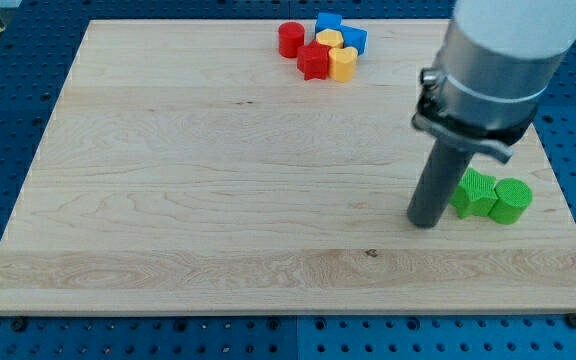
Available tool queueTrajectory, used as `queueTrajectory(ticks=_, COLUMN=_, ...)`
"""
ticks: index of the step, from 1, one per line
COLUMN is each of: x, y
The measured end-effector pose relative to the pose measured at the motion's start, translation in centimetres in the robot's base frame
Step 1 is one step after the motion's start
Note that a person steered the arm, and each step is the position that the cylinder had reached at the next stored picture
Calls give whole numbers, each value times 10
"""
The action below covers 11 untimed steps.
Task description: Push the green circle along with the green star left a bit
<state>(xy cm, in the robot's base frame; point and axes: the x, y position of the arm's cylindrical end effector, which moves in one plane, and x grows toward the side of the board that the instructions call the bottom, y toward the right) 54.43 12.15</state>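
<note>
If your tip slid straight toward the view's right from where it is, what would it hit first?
Probably the green star, just right of my tip and seemingly touching it; the green circle lies beyond. Depth is uncertain.

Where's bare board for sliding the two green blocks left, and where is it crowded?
The wooden board is bare leftward of my tip, which sits just left of the green star and green circle. Crowded only at the view's top: red cylinder, red star, yellow blocks, blue blocks.

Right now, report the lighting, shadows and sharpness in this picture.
Camera view: even, soft lighting, no glare on the wooden board; the green star and green circle look sharp; my tip casts only a faint shadow; the arm's pale upper part is slightly blurred.
</note>
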Motion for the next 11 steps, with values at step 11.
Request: queueTrajectory(ticks=11, x=-44, y=123)
